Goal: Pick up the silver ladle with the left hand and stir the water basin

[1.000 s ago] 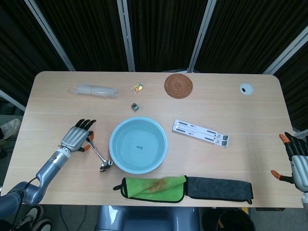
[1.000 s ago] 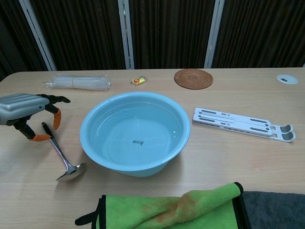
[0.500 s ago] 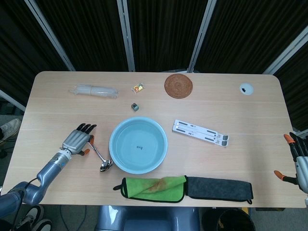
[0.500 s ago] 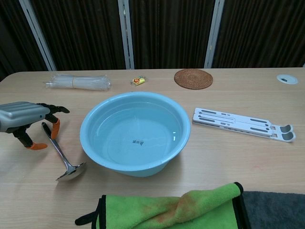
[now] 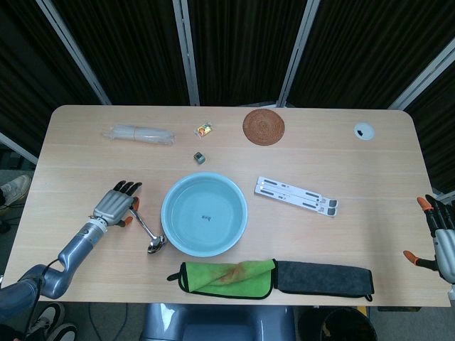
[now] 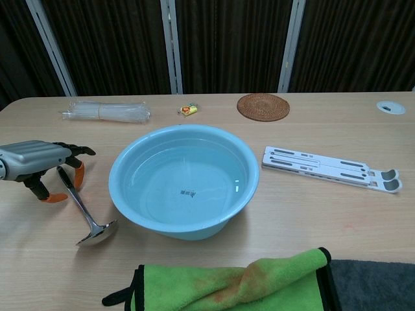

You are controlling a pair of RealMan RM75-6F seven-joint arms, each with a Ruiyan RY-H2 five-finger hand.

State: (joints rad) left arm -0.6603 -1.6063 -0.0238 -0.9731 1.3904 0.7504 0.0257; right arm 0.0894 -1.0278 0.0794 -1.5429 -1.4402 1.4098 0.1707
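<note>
The silver ladle (image 5: 144, 226) (image 6: 81, 207) lies flat on the table just left of the light-blue water basin (image 5: 169, 202) (image 6: 175, 228), its bowl toward the front edge. My left hand (image 5: 114, 204) (image 6: 37, 162) is low over the far end of the handle, palm down. Its fingers are apart and curve down on either side of the handle tip without gripping it. The water in the basin is still. My right hand (image 5: 441, 238) hangs off the table's right edge with spread fingers and holds nothing.
A green cloth (image 5: 227, 278) and a dark grey cloth (image 5: 323, 279) lie along the front edge. A white folding stand (image 5: 295, 196) sits right of the basin. At the back are a plastic-wrapped bundle (image 5: 138, 133), a small candy (image 5: 205, 129), and a woven coaster (image 5: 264, 126).
My left hand has sunk lower and settled over the handle's far end. The ladle has not moved. The right hand shifted only slightly at the table's edge.
</note>
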